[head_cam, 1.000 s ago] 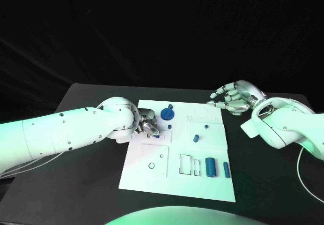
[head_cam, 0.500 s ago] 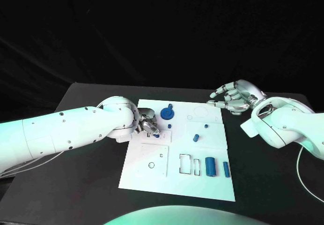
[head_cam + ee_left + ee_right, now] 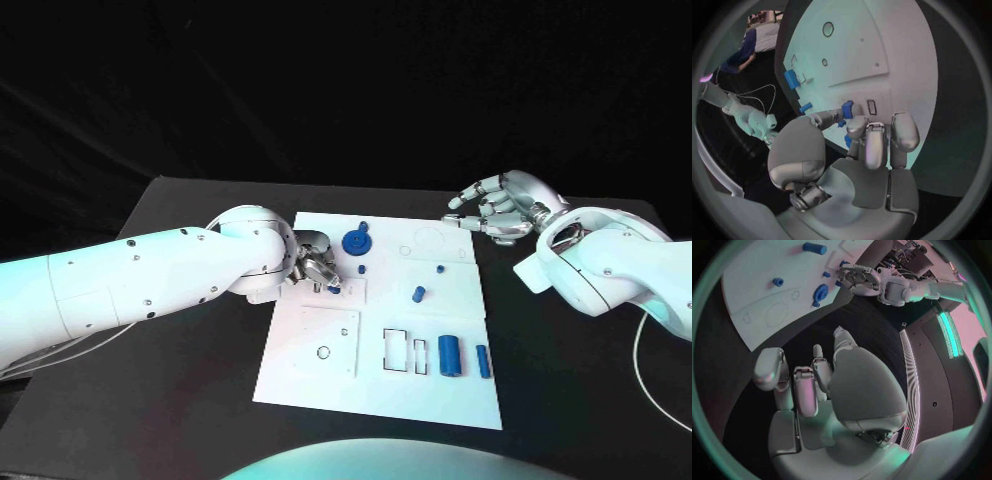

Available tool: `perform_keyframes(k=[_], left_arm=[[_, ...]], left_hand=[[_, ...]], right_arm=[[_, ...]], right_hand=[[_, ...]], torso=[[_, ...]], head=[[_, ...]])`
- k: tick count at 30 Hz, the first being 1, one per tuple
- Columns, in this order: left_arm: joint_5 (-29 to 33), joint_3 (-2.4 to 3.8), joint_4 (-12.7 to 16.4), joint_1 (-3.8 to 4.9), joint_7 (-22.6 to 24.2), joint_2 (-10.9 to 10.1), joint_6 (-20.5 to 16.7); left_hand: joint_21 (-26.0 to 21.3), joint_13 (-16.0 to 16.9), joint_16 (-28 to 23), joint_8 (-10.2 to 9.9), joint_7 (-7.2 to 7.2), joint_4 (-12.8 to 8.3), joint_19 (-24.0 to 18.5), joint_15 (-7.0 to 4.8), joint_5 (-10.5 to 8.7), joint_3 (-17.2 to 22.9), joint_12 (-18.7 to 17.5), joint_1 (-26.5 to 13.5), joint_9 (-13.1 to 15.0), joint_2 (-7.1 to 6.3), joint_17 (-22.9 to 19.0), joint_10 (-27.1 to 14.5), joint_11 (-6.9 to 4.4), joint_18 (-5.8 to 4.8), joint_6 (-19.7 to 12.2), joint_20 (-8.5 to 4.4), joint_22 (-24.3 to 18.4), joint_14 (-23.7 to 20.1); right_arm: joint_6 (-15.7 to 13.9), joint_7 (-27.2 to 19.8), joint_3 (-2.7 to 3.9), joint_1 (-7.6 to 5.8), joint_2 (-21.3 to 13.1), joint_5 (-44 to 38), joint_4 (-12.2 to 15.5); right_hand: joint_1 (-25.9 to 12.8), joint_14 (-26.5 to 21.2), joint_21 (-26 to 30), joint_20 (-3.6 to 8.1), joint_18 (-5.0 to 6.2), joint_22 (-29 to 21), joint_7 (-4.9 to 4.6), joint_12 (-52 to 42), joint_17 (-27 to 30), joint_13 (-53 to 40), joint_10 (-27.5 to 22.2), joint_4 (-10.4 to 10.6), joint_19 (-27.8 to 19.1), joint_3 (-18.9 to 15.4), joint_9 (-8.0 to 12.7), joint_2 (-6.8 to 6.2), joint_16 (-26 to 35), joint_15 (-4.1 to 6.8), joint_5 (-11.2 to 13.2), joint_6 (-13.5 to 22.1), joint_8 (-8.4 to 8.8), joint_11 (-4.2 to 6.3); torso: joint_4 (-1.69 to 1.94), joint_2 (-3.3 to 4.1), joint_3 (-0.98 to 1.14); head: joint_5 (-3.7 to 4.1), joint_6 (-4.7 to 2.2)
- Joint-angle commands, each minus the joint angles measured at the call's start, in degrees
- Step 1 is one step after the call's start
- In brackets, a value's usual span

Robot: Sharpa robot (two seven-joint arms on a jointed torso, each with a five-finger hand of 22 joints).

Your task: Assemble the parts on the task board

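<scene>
The white task board [image 3: 378, 385] lies in the middle of the black table. My left hand [image 3: 316, 267] rests over the board's upper left part and pinches a small blue part [image 3: 846, 109] between thumb and finger, well above the board surface beside a small rectangular slot [image 3: 872, 107]. On the board lie a round blue disc [image 3: 356, 241], a small blue peg [image 3: 438, 268], an oblong blue piece [image 3: 418, 294], a blue cylinder [image 3: 450, 355] and a narrow blue bar [image 3: 483, 361]. My right hand [image 3: 495, 208] hovers off the board's far right corner, fingers apart, holding nothing.
Outlined recesses, a rectangle [image 3: 395, 349] and a small ring [image 3: 325, 352], mark the board's near half. Bare black table [image 3: 188, 400] stretches on both sides of the board. In the right wrist view the board's far edge [image 3: 773, 315] lies beyond my right hand [image 3: 811, 385].
</scene>
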State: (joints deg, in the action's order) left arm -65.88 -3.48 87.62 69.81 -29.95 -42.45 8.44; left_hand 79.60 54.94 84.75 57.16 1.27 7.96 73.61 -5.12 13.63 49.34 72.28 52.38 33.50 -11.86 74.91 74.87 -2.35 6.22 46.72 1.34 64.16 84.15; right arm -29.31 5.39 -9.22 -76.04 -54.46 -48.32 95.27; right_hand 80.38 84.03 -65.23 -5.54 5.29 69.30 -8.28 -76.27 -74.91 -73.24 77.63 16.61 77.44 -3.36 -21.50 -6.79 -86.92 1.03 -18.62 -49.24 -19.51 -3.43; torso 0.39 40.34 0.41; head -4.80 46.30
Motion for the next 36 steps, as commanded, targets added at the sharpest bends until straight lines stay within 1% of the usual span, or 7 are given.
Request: perform_keyframes(k=[1, 9, 16, 22, 29, 31, 36], left_arm=[[0.59, -0.12, 0.08, -0.15, 0.08, 0.21, 1.61], [0.59, -0.12, -0.06, -0.15, 0.07, 0.25, 1.65], [0.59, -0.12, -0.21, -0.15, 0.07, 0.32, 1.64], [0.59, -0.12, -0.35, -0.15, 0.07, 0.38, 1.59], [0.62, -0.12, -0.44, -0.15, 0.07, 0.41, 1.65], [0.63, -0.12, -0.46, -0.15, 0.06, 0.41, 1.68], [0.63, -0.12, -0.50, -0.15, 0.06, 0.41, 1.78]], left_hand=[[-0.22, 0.11, 0.17, -0.12, 0.11, 0.15, 0.27, -0.38, -0.09, -0.39, 0.33, -0.56, -0.08, -0.10, 2.56, 0.28, -0.12, -0.92, 0.40, -0.04, 0.03, 2.91], [-0.27, 0.40, 0.17, -0.12, 0.07, 1.30, 0.33, -0.40, -0.04, -1.86, 0.55, -1.35, -0.29, -0.04, 2.58, 0.43, -0.16, -0.93, 0.73, -0.07, 0.05, 2.91], [-0.29, 0.39, 0.18, -0.12, 0.07, 2.06, 0.37, -0.41, -0.01, -3.09, 0.58, -1.83, -0.44, -0.10, 2.59, 0.42, -0.15, -0.93, 0.89, -0.09, 0.08, 2.92], [-0.33, 0.36, 0.17, -0.14, 0.09, 2.84, 0.39, -0.40, -0.01, -4.28, 0.59, -2.22, -0.57, -0.05, 2.58, 0.40, -0.14, -0.94, 1.00, -0.10, 0.08, 2.91], [-0.38, 0.38, 0.17, -0.12, 0.12, 3.90, 0.42, -0.38, -0.09, -6.44, 0.65, -2.56, -0.73, -0.05, 2.60, 0.40, -0.10, -0.94, 1.15, -0.10, 0.09, 2.92], [-0.41, 0.32, 0.16, -0.11, 0.13, 4.43, 0.43, -0.38, -0.12, -7.83, 0.63, -2.56, -0.81, -0.11, 2.59, 0.36, -0.09, -0.94, 1.21, -0.10, 0.09, 2.91], [-0.45, 0.32, 0.17, -0.12, 0.15, 5.16, 0.45, -0.37, -0.14, -9.80, 0.65, -2.34, -0.94, -0.14, 2.62, 0.35, -0.08, -0.94, 1.25, -0.11, 0.09, 2.91]], right_arm=[[0.61, -0.27, 0.00, 0.04, 0.04, -0.52, 0.00], [0.62, -0.28, 0.00, 0.05, 0.01, -0.52, 0.01], [0.62, -0.28, 0.00, 0.05, -0.02, -0.52, 0.01], [0.60, -0.30, 0.00, 0.05, -0.02, -0.50, -0.01], [0.54, -0.31, 0.00, 0.05, -0.05, -0.46, -0.01], [0.51, -0.31, 0.00, 0.05, -0.07, -0.45, -0.01], [0.46, -0.30, 0.00, 0.05, -0.11, -0.44, 0.01]], right_hand=[[-0.25, 3.63, 0.19, 0.09, 0.55, 0.07, 0.02, 0.14, -4.30, 0.00, -0.32, 0.13, -0.37, -0.03, 0.08, 0.32, 0.34, -0.43, 0.05, 0.36, -0.37, -0.11], [-0.28, 3.66, 0.12, 0.09, 0.53, 0.13, 0.02, 0.09, -4.43, -0.06, -0.27, 0.14, -0.33, -0.04, 0.08, 0.32, 0.30, -0.43, 0.05, 0.36, -0.38, -0.11], [-0.57, 3.65, 0.21, 0.09, 0.54, 0.08, 0.01, 0.13, -4.33, 0.00, -0.31, 0.17, -0.35, -0.19, 0.11, 0.30, 0.34, -0.43, 0.06, 0.41, -0.40, -0.12], [-0.83, 3.65, 0.27, 0.09, 0.55, 0.05, 0.00, 0.13, -4.33, 0.02, -0.31, 0.20, -0.35, -0.30, 0.13, 0.32, 0.35, -0.44, 0.07, 0.44, -0.43, -0.12], [-1.35, 3.65, 0.37, 0.09, 0.56, 0.01, 0.00, 0.15, -4.31, 0.07, -0.33, 0.21, -0.35, -0.54, 0.17, 0.35, 0.37, -0.44, 0.08, 0.49, -0.50, -0.13], [-1.45, 3.65, 0.40, 0.08, 0.57, -0.01, 0.00, 0.15, -4.31, 0.06, -0.33, 0.21, -0.35, -0.59, 0.17, 0.35, 0.38, -0.45, 0.07, 0.51, -0.51, -0.13], [-1.75, 3.65, 0.51, 0.08, 0.58, -0.07, 0.00, 0.20, -4.28, 0.14, -0.38, 0.23, -0.38, -0.75, 0.20, 0.35, 0.39, -0.45, 0.07, 0.54, -0.55, -0.14]], torso=[[-0.02, 0.00, 0.01], [0.00, 0.04, 0.01], [-0.03, 0.00, 0.00], [-0.01, 0.01, 0.03], [-0.01, 0.03, 0.03], [0.00, 0.02, 0.02], [-0.01, 0.01, 0.01]], head=[[0.00, 0.03], [0.10, 0.21], [0.13, 0.20], [0.14, 0.13], [0.20, 0.25], [0.22, 0.22], [0.20, 0.21]])
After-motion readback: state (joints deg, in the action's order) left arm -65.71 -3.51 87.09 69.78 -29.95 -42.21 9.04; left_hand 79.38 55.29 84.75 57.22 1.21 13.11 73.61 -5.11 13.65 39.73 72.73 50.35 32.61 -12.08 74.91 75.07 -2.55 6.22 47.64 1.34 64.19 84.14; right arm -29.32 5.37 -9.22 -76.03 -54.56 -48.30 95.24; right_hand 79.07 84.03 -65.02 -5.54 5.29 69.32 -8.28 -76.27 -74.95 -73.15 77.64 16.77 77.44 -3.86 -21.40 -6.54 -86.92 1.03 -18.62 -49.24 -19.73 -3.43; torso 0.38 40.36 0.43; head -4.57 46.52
